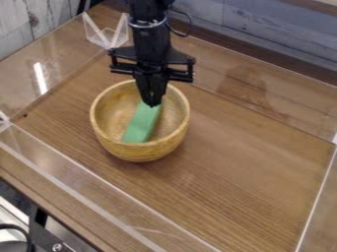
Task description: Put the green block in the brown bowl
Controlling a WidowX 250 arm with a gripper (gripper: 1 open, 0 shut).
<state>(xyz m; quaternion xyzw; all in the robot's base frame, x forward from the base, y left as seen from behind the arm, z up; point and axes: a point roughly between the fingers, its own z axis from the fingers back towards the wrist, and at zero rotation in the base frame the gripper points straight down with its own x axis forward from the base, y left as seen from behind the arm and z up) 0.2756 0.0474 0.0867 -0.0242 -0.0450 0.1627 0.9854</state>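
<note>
The green block [142,122] lies tilted inside the brown bowl [110,138], its lower end on the bowl's floor and its upper end leaning toward the far wall. My gripper [152,101] hangs straight down over the bowl's far half. Its dark fingers are pressed together into one point, shut, just above the block's upper end. I see nothing between the fingers. The tip hides the very top of the block.
The bowl stands on a wooden tabletop [250,148] enclosed by low clear plastic walls [37,77]. A clear plastic piece [102,34] sits at the back left behind the arm.
</note>
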